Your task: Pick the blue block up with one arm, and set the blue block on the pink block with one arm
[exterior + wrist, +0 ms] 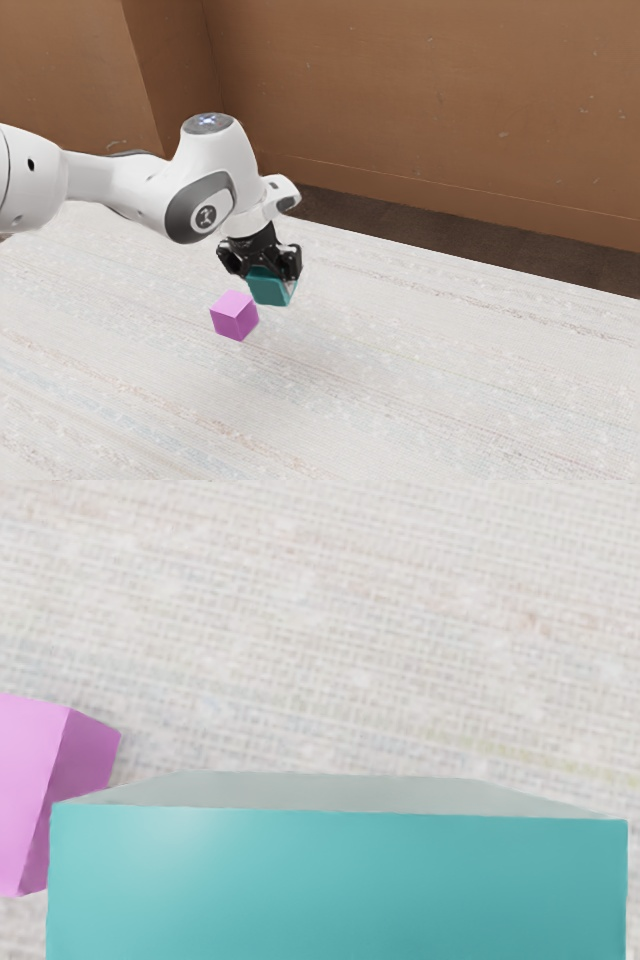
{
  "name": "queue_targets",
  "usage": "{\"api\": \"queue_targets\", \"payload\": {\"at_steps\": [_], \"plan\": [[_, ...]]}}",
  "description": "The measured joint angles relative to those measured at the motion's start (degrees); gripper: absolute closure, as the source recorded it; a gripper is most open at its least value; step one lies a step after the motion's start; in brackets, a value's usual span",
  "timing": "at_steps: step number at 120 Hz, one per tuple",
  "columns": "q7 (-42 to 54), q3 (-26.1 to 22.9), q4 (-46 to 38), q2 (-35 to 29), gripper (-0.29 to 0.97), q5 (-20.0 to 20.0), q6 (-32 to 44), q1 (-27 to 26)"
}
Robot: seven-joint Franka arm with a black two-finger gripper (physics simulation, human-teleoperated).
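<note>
A teal-blue block (271,288) hangs just above the table, held between the black fingers of my gripper (268,280), which is shut on it. In the wrist view the same block (330,880) looms large right under my hand. The pink block (234,315) rests on the table, close beside the held block toward the exterior view's lower left; the two stand apart. From the hand's camera, part of the pink block (45,790) peeks out beside the blue one.
The pale woven tabletop (430,380) stretches wide toward the exterior view's right and front. Brown walls (420,90) rise behind the table's far edge, with a dark floor strip (480,235) between.
</note>
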Motion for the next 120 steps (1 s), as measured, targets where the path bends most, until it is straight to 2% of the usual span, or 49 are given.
{"api": "queue_targets", "payload": {"at_steps": [15, 46, 72, 120], "plan": [[0.6, 0.1, -0.6, -1.1, 0.30, 2.5, -3.2, 3.5], [3.7, 0.0, -0.7, -1.0, 0.30, 4.7, -6.1, 9.3], [7.6, 0.1, -0.4, -0.6, 0.30, 6.0, -6.9, 8.4], [11.9, 0.0, 1.5, 3.9, 0.31, 5.7, -6.4, 9.2]]}}
